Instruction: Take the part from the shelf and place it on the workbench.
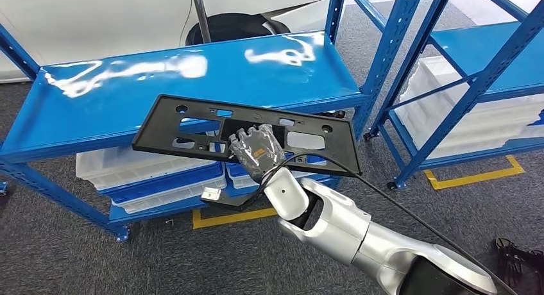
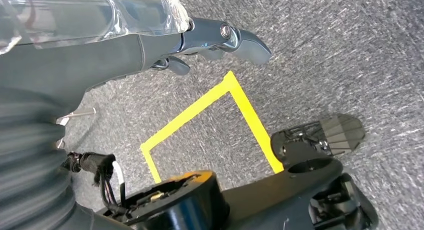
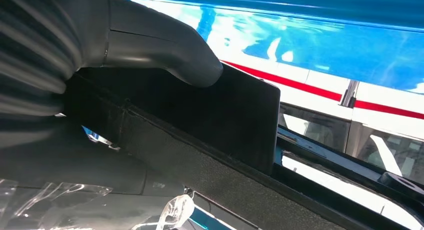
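The part (image 1: 154, 131) is a flat black plastic panel with several cut-outs. It hangs tilted in the air in front of the blue shelf (image 1: 192, 83), just off the shelf's front edge. My right hand (image 1: 256, 152) grips its near edge around the middle, fingers on top. In the right wrist view the thumb (image 3: 160, 45) presses on the dark panel (image 3: 225, 115), with the shelf's blue board behind it. My left hand (image 2: 150, 45) hangs over the grey carpet, fingers (image 2: 240, 37) stretched out and holding nothing.
White and blue trays (image 1: 147, 173) sit on the shelf's lower level. A second blue rack (image 1: 487, 45) with white bins (image 1: 449, 109) stands to the right. Yellow tape (image 1: 475, 176) marks the grey carpet. A car wheel (image 1: 231, 25) is behind the shelf.
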Motion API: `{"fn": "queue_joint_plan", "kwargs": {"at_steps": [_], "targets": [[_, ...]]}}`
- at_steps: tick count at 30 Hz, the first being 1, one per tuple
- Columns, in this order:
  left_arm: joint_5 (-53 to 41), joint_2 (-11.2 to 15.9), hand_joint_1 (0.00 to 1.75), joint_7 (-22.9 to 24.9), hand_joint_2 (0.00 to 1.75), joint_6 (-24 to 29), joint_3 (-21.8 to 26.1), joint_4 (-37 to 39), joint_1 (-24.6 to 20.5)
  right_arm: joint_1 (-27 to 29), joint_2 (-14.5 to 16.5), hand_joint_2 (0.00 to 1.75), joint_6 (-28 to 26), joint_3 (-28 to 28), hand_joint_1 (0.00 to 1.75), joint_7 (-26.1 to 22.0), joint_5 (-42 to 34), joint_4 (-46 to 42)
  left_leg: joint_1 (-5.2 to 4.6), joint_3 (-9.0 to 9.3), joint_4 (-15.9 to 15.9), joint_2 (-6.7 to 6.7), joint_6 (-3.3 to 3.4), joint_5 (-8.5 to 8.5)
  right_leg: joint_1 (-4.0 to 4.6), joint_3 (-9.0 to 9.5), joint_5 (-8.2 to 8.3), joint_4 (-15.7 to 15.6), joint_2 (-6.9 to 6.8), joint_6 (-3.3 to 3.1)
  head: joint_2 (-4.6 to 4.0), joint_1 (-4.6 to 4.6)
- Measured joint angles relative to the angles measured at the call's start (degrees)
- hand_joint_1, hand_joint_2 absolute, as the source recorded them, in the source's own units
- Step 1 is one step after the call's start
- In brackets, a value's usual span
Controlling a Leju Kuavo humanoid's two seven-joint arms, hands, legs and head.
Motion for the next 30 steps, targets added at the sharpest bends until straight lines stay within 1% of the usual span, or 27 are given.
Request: {"fn": "queue_joint_plan", "kwargs": {"at_steps": [1, 3, 4, 5, 6, 8, 9, 10, 11, 12, 13, 14, 15, 16, 17, 18, 19, 20, 21, 23, 24, 25, 26, 27, 28, 29, 30], "targets": [[0.0, 0.01, 0.0, 0.0, 1.75, -0.01, 0.0, 0.0, -0.02, -0.04, 0.01, 1.75, 0.0, -0.02, 1.75, -0.01, 0.01, -0.02, -0.03, -0.22, 0.01, 0.01, -0.32, 0.34, 0.13, 0.57, -0.33, -1.3, 0.05, -0.23, 0.0, -0.02], [-0.01, 0.04, 0.0, 0.0, 1.75, -0.02, 0.0, 0.0, 0.01, -0.07, 0.01, 1.75, 0.01, -0.04, 1.75, -0.02, -0.01, -0.04, -0.03, -0.61, -0.03, 0.0, -0.98, 0.95, 0.12, 0.15, 0.22, -1.62, 0.02, -0.79, 0.0, -0.03], [-0.01, 0.06, 0.0, 0.01, 1.75, -0.02, 0.0, 0.0, 0.05, -0.1, 0.01, 1.75, 0.01, -0.04, 1.75, -0.02, -0.01, -0.04, 0.0, -1.03, 0.41, -0.01, -1.29, 0.46, -0.01, -0.25, 0.65, -1.74, -0.05, -1.14, 0.0, -0.06], [-0.01, 0.08, 0.0, 0.01, 1.75, -0.02, 0.0, 0.0, 0.08, -0.12, 0.03, 1.75, 0.01, -0.05, 1.75, -0.03, -0.02, -0.04, 0.04, -1.73, 1.73, -0.01, -1.59, -0.94, -0.16, -0.76, 1.18, -1.84, -0.13, -1.57, 0.0, -0.14], [-0.02, 0.11, 0.0, 0.02, 1.75, -0.02, 0.0, 0.0, 0.09, -0.15, 0.06, 1.75, 0.01, -0.05, 1.75, -0.04, -0.02, -0.05, 0.12, -2.77, 4.26, -0.01, -1.87, -3.23, -0.32, -1.33, 1.76, -1.95, -0.22, -1.95, 0.0, -0.22], [-0.1, 0.12, 0.0, 0.02, 1.75, 0.0, 0.0, 0.0, 0.09, -0.16, 0.08, 1.75, 0.01, -0.05, 1.75, -0.05, -0.11, -0.06, 0.34, -5.42, 12.62, -0.01, -2.43, -8.63, -0.27, -2.66, 2.81, -1.83, -0.3, -2.37, 0.0, -0.35], [-0.16, 0.13, 0.0, 0.02, 1.75, 0.01, 0.0, 0.0, 0.08, -0.15, 0.08, 1.75, 0.01, -0.04, 1.75, -0.07, -0.2, -0.06, 0.41, -6.29, 16.29, -0.01, -2.65, -10.15, -0.24, -3.34, 3.28, -1.75, -0.33, -2.4, 0.0, -0.36], [-0.25, 0.13, 0.0, 0.02, 1.75, 0.03, 0.0, 0.0, 0.08, -0.14, 0.08, 1.75, 0.01, -0.03, 1.75, -0.09, -0.29, -0.05, 0.44, -6.35, 18.32, -0.01, -2.78, -10.47, -0.22, -4.01, 3.72, -1.63, -0.35, -2.37, 0.0, -0.36], [-0.35, 0.13, 0.0, 0.02, 1.75, 0.05, 0.0, 0.0, 0.08, -0.14, 0.08, 1.75, 0.01, -0.03, 1.75, -0.13, -0.36, -0.05, 0.45, -5.3, 17.83, -0.01, -2.8, -9.58, -0.21, -4.63, 4.12, -1.52, -0.34, -2.3, 0.0, -0.36], [-0.45, 0.13, 0.0, 0.02, 1.75, 0.07, 0.0, 0.0, 0.06, -0.14, 0.08, 1.75, 0.01, -0.03, 1.75, -0.16, -0.39, -0.05, 0.46, -3.21, 15.21, -0.01, -2.73, -8.06, -0.21, -5.19, 4.51, -1.43, -0.33, -2.18, 0.0, -0.36], [-0.54, 0.14, 0.0, 0.02, 1.75, 0.09, 0.0, 0.0, 0.03, -0.14, 0.09, 1.75, 0.01, -0.03, 1.75, -0.18, -0.4, -0.05, 0.45, -0.33, 11.01, -0.01, -2.54, -6.58, -0.2, -5.64, 4.9, -1.36, -0.31, -2.02, 0.0, -0.36], [-0.62, 0.15, 0.0, 0.02, 1.75, 0.11, 0.0, 0.0, -0.05, -0.17, 0.11, 1.75, 0.01, -0.05, 1.75, -0.19, -0.42, -0.05, 0.29, 2.65, 6.28, -0.03, -2.25, -5.84, -0.13, -6.07, 5.29, -1.33, -0.3, -1.8, 0.0, -0.37], [-0.68, 0.16, 0.0, 0.02, 1.75, 0.14, 0.0, 0.0, -0.14, -0.19, 0.13, 1.75, 0.0, -0.09, 1.75, -0.21, -0.43, -0.06, 0.13, 4.92, 2.49, -0.07, -1.9, -5.54, -0.08, -6.39, 5.71, -1.33, -0.3, -1.54, 0.0, -0.34], [-0.72, 0.17, 0.0, 0.03, 1.75, 0.17, 0.0, 0.0, -0.21, -0.23, 0.16, 1.75, -0.01, -0.11, 1.75, -0.24, -0.45, -0.06, -0.07, 6.18, 0.14, -0.12, -1.53, -5.57, -0.07, -6.62, 6.16, -1.37, -0.32, -1.26, 0.0, -0.33], [-0.74, 0.19, 0.0, 0.03, 1.75, 0.19, 0.0, 0.0, -0.25, -0.28, 0.2, 1.75, -0.01, -0.14, 1.75, -0.3, -0.46, -0.06, -0.3, 6.44, -0.8, -0.16, -1.22, -5.7, -0.06, -6.85, 6.62, -1.42, -0.34, -0.94, 0.0, -0.34], [-0.72, 0.2, 0.0, 0.04, 1.75, 0.21, 0.0, 0.0, -0.23, -0.31, 0.21, 1.75, -0.01, -0.15, 1.75, -0.38, -0.49, -0.05, -0.24, 6.0, -0.89, -0.18, -0.85, -5.27, -0.05, -7.07, 7.07, -1.46, -0.32, -0.6, 0.0, -0.33], [-0.69, 0.21, 0.0, 0.05, 1.75, 0.22, -0.01, 0.0, -0.22, -0.34, 0.21, 1.75, 0.0, -0.14, 1.75, -0.45, -0.52, -0.05, -0.16, 5.52, -0.9, -0.15, -0.5, -4.74, -0.1, -7.44, 6.93, -1.25, -0.27, -0.26, 0.0, -0.38], [-0.66, 0.21, 0.0, 0.05, 1.75, 0.23, -0.01, 0.0, -0.22, -0.35, 0.19, 1.75, 0.0, -0.14, 1.75, -0.52, -0.58, -0.04, -0.03, 4.98, -1.02, -0.1, -0.12, -4.18, -0.11, -8.08, 5.61, -0.1, -0.24, 0.05, 0.0, -0.36], [-0.65, 0.21, 0.0, 0.06, 1.75, 0.25, -0.02, 0.0, -0.2, -0.34, 0.16, 1.75, -0.01, -0.13, 1.75, -0.56, -0.7, -0.04, 0.13, 4.35, -1.11, -0.05, 0.29, -3.5, -0.15, -8.97, 3.29, 2.17, -0.22, 0.33, 0.0, -0.33], [-0.67, 0.21, 0.0, 0.06, 1.75, 0.27, -0.02, 0.0, -0.14, -0.26, 0.14, 1.75, -0.02, -0.07, 1.75, -0.62, -0.94, -0.04, 0.16, 3.06, -1.01, 0.02, 0.71, -2.4, -0.33, -11.06, -2.8, 9.73, -0.23, 0.72, 0.0, -0.26], [-0.68, 0.21, 0.0, 0.07, 1.75, 0.27, -0.02, 0.0, -0.1, -0.17, 0.13, 1.75, -0.02, -0.02, 1.75, -0.64, -1.02, -0.02, 0.16, 2.42, -0.95, 0.03, 0.78, -1.88, -0.39, -11.81, -4.63, 13.51, -0.23, 0.88, 0.0, -0.26], [-0.69, 0.21, 0.0, 0.07, 1.75, 0.28, -0.02, 0.0, -0.07, -0.07, 0.11, 1.75, -0.02, 0.02, 1.75, -0.66, -1.04, 0.0, 0.16, 1.74, -0.89, 0.04, 0.76, -1.37, -0.47, -11.97, -5.13, 16.06, -0.23, 1.01, 0.0, -0.26], [-0.68, 0.21, 0.0, 0.06, 1.75, 0.28, -0.02, 0.0, -0.04, 0.01, 0.1, 1.75, -0.02, 0.04, 1.75, -0.67, -1.05, 0.02, 0.19, 1.04, -0.77, 0.04, 0.68, -0.88, -0.56, -11.26, -4.38, 16.76, -0.23, 1.09, 0.0, -0.25], [-0.68, 0.21, 0.0, 0.06, 1.75, 0.29, -0.02, 0.0, 0.0, 0.06, 0.09, 1.75, -0.02, 0.04, 1.75, -0.67, -1.07, 0.04, 0.23, 0.32, -0.59, 0.03, 0.53, -0.42, -0.67, -9.48, -2.82, 15.3, -0.24, 1.14, 0.0, -0.24], [-0.67, 0.21, 0.0, 0.05, 1.75, 0.29, -0.02, 0.0, 0.04, 0.07, 0.09, 1.75, -0.03, 0.03, 1.75, -0.67, -1.08, 0.05, 0.27, -0.34, -0.34, 0.0, 0.32, -0.02, -0.79, -6.77, -1.29, 11.98, -0.24, 1.14, 0.0, -0.23], [-0.67, 0.22, 0.0, 0.04, 1.75, 0.32, -0.02, 0.0, 0.07, 0.06, 0.12, 1.75, -0.05, 0.02, 1.75, -0.67, -1.08, 0.05, 0.24, -0.96, -0.05, -0.03, 0.04, 0.33, -0.83, -3.63, -0.7, 7.59, -0.22, 1.1, 0.0, -0.22], [-0.67, 0.23, 0.0, 0.03, 1.75, 0.34, -0.02, 0.0, 0.08, 0.03, 0.19, 1.75, -0.08, 0.0, 1.75, -0.69, -1.09, 0.05, 0.21, -1.45, 0.22, -0.04, -0.29, 0.68, -0.77, -0.98, -0.79, 3.48, -0.12, 0.95, 0.0, -0.24]]}}
